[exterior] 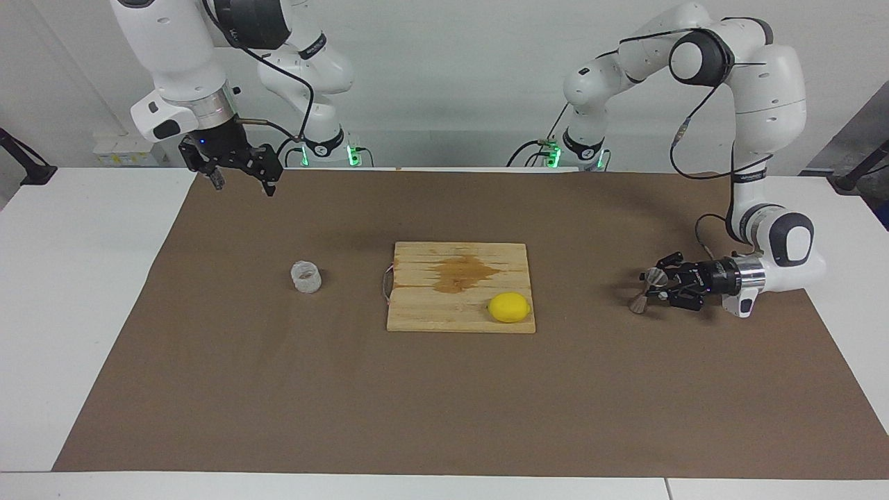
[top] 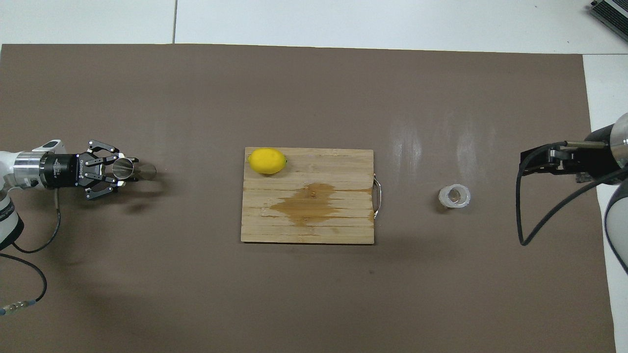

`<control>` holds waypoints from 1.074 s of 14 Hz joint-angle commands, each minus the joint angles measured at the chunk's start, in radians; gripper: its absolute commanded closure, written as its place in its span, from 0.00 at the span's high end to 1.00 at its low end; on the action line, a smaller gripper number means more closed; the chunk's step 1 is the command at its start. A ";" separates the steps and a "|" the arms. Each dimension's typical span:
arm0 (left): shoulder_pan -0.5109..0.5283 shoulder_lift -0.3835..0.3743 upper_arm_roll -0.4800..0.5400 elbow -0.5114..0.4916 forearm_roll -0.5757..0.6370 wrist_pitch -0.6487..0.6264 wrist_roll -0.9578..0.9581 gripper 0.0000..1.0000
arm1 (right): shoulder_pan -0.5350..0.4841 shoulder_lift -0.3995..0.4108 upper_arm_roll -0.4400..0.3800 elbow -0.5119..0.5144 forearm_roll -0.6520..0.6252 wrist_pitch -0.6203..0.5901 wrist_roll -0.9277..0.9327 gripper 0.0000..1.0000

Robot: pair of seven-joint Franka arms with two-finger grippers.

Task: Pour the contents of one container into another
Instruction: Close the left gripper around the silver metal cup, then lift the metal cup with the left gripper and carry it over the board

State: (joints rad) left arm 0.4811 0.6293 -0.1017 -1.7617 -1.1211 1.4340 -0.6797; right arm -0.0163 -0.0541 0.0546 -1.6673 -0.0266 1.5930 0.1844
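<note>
Jigger (exterior: 644,290) clamped in left hand (exterior: 656,288), near mat edge.

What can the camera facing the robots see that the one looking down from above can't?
Only the facing view shows most of both arms, their bases with green lights, and the right end effector open, raised over the mat's edge by the robots.

Only the overhead view looks down into the jigger's open cone and the cup's mouth.

Both show the left end effector shut on the jigger, the cup standing alone, and the lemon on the stained board.
</note>
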 commanded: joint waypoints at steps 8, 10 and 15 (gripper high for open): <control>-0.001 -0.040 -0.012 -0.007 -0.089 -0.017 -0.086 0.09 | -0.013 -0.016 0.007 -0.017 -0.003 -0.004 -0.026 1.00; -0.010 -0.075 -0.013 -0.010 -0.112 -0.021 -0.119 0.08 | -0.014 -0.018 0.007 -0.017 -0.003 -0.002 -0.026 1.00; -0.071 -0.183 -0.021 -0.070 -0.184 -0.006 -0.173 0.08 | -0.014 -0.018 0.007 -0.017 -0.003 -0.002 -0.026 1.00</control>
State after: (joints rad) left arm 0.4518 0.5145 -0.1362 -1.7643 -1.2586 1.4189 -0.8321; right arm -0.0163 -0.0541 0.0546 -1.6673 -0.0266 1.5930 0.1844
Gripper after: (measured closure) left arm 0.595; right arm 0.000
